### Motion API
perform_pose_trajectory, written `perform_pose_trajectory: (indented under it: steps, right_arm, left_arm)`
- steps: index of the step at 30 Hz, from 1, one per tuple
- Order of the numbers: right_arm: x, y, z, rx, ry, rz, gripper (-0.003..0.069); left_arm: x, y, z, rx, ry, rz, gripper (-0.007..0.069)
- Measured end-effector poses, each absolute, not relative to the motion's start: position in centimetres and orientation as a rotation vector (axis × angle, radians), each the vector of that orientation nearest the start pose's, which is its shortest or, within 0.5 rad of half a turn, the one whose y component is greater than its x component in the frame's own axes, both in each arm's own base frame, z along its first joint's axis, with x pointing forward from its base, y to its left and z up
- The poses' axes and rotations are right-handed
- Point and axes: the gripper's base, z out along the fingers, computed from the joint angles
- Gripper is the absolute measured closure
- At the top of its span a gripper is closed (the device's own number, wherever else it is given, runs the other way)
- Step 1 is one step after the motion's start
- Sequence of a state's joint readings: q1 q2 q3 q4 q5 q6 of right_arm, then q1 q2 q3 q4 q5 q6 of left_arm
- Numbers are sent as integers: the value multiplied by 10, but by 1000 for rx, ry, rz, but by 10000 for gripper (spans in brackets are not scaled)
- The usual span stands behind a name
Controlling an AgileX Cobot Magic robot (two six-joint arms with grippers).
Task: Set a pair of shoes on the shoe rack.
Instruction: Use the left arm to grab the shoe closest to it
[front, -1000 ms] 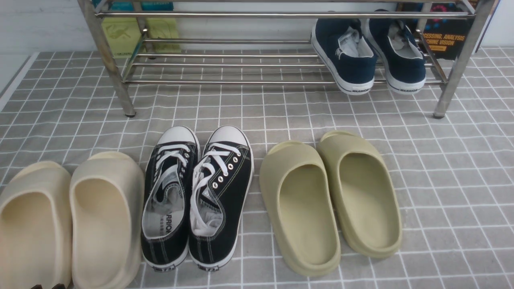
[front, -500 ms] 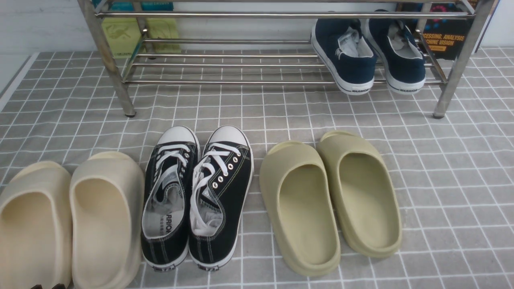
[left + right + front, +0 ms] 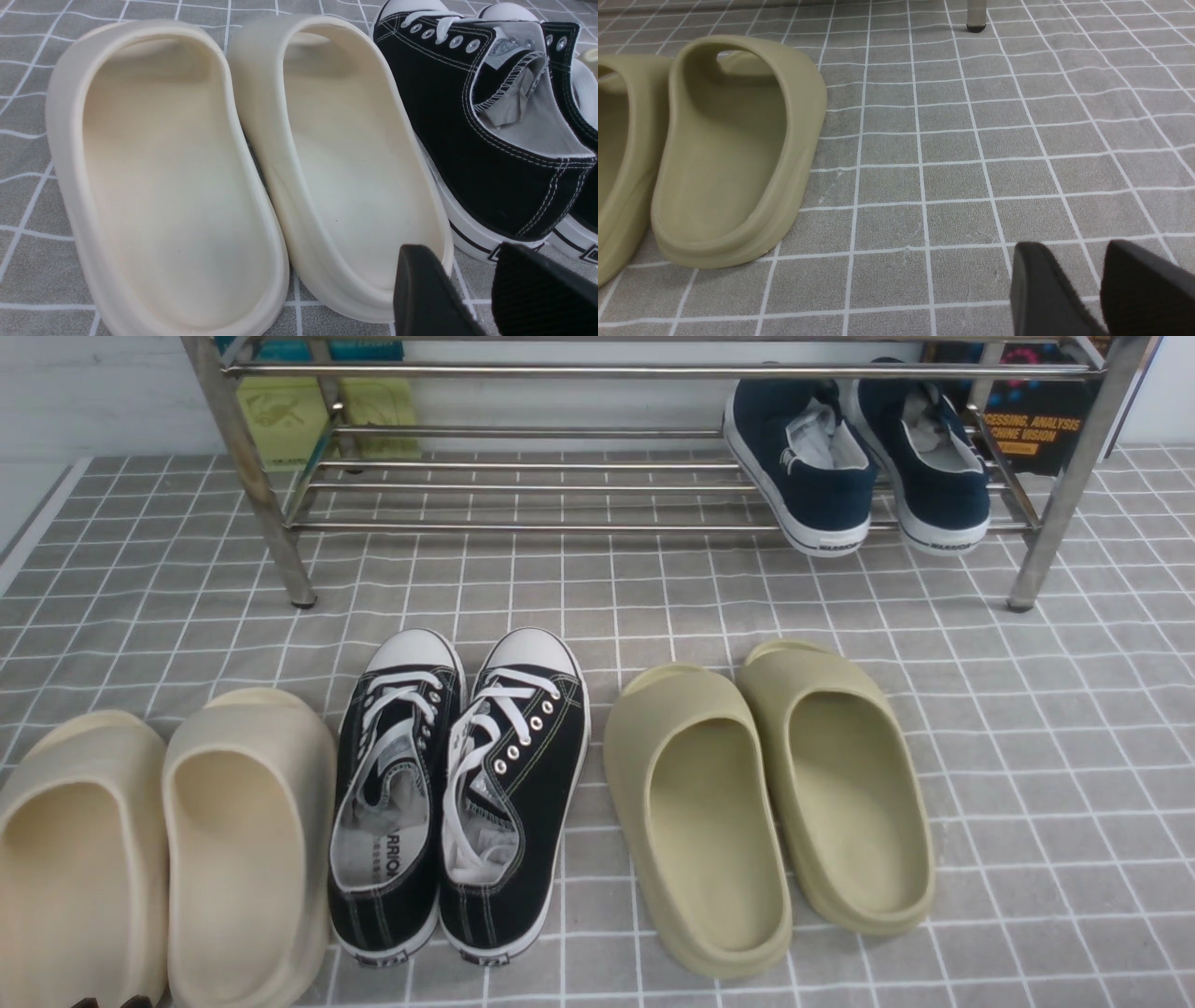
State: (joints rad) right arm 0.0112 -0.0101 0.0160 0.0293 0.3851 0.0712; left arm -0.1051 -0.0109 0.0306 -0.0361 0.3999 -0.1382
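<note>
The pair of black canvas sneakers (image 3: 457, 793) with white laces and toe caps stands side by side on the grey checked cloth, toes toward the chrome shoe rack (image 3: 560, 485) at the back. In the left wrist view the near sneaker (image 3: 472, 135) lies just beyond my left gripper (image 3: 467, 254). Its jaws stand a little apart with nothing between them, by that sneaker's heel. Only its tips (image 3: 110, 1002) show at the front view's bottom edge. My right gripper (image 3: 1069, 252) hovers over bare cloth with its jaws a little apart and empty.
Cream slides (image 3: 159, 849) lie left of the sneakers and show in the left wrist view (image 3: 233, 154). Olive slides (image 3: 766, 793) lie to their right and show in the right wrist view (image 3: 733, 149). Navy slip-ons (image 3: 854, 457) occupy the rack's right end. A rack leg (image 3: 975, 14) stands ahead.
</note>
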Motion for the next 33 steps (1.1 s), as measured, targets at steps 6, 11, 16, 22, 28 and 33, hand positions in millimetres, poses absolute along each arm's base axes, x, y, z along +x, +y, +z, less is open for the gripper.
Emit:
perform_pose_trajectory:
  steps: [6,11,16,22,28,33]
  right_arm:
    - [52,2,174,74,1874,86,421]
    - [52,2,174,74,1874,86,421]
    - [52,2,174,74,1874,86,421]
    - [52,2,174,74,1874,86,419]
    - [52,2,174,74,1874,86,419]
    - [52,2,174,74,1874,86,419]
  left_arm:
    - [51,-7,168,-54,1907,-201,386]
    - [51,-7,168,-54,1906,-201,386]
    - [52,-7,169,-54,1892,-202,386]
    - [57,-6,200,-52,1549,-223,386]
    - [45,-3,242,-55,1055,-253,386]
    - [29,1,263,-119,767,-379,388]
